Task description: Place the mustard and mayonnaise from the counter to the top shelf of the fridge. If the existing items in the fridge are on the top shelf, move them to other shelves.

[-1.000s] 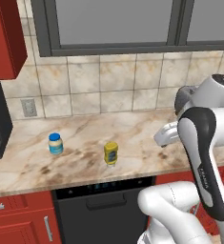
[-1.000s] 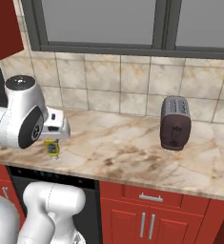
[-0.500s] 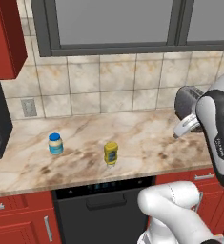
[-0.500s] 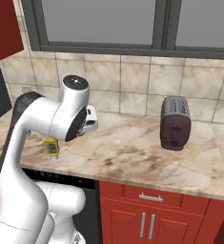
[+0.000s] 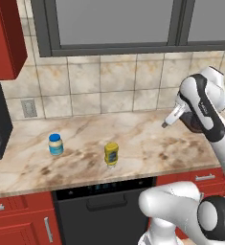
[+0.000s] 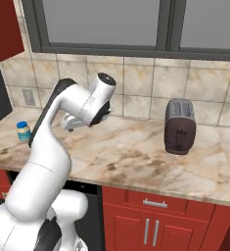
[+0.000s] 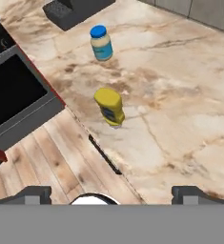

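Hanging above the counter (image 5: pixel 147 143), my gripper (image 5: pixel 167 123) was raised clear of the stone with its fingers (image 7: pixel 35 194) spread wide apart and nothing between them. I saw the mustard (image 5: pixel 111 154) standing cap-down near the front edge of the worktop, its yellow body upright and its dark label facing the room. The mayonnaise (image 5: pixel 55 144) stood upright to the mustard's left and a little farther back, well apart from it, blue lid on top. Neither one touched my hand; both sat well off to my left, with bare marbled stone between us.

From my hand view I looked down at the two of them: the mustard (image 7: pixel 110 107) close to the counter's edge and the mayonnaise (image 7: pixel 101 43) beyond it, nearer a dark appliance (image 7: pixel 70 10). Below the edge I saw wooden floor (image 7: pixel 51 162).

In the right base view my arm arched over the counter (image 6: pixel 136 159), the mayonnaise (image 6: pixel 23 131) showed past my elbow, and a dark toaster (image 6: pixel 179 126) stood against the tiled wall (image 6: pixel 141 93), well apart from my hand.
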Controlling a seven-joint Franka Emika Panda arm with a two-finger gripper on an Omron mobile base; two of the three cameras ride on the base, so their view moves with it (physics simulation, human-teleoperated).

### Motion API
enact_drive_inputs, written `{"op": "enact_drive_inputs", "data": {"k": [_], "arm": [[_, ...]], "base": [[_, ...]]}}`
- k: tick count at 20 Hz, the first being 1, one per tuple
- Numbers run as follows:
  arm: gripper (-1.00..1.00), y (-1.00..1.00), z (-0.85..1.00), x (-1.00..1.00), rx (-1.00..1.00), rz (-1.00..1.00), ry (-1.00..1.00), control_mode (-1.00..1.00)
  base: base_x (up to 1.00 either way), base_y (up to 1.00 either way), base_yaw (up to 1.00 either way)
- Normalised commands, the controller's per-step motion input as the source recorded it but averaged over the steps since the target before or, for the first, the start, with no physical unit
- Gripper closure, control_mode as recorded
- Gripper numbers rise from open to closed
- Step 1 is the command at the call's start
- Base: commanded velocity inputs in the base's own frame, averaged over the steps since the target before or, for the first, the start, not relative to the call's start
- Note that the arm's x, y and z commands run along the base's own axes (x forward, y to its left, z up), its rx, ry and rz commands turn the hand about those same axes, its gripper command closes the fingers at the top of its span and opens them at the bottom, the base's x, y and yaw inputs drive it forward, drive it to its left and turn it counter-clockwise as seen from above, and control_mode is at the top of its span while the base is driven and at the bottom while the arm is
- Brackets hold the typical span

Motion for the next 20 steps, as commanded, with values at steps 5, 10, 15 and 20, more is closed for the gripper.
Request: {"op": "enact_drive_inputs", "data": {"k": [5,10,15,20], "arm": [[-1.0,0.23,-0.43,0.72,0.06,0.37,-0.05,-1.0],[-1.0,0.35,-0.44,0.46,0.09,0.37,-0.12,-1.0],[-1.0,0.28,-0.43,0.3,0.21,0.33,-0.14,-1.0],[-1.0,0.26,-0.4,0.16,0.25,0.29,-0.14,-1.0]], "base": [[0.0,0.0,0.0],[0.0,0.0,0.0],[0.0,0.0,0.0],[0.0,0.0,0.0]]}}
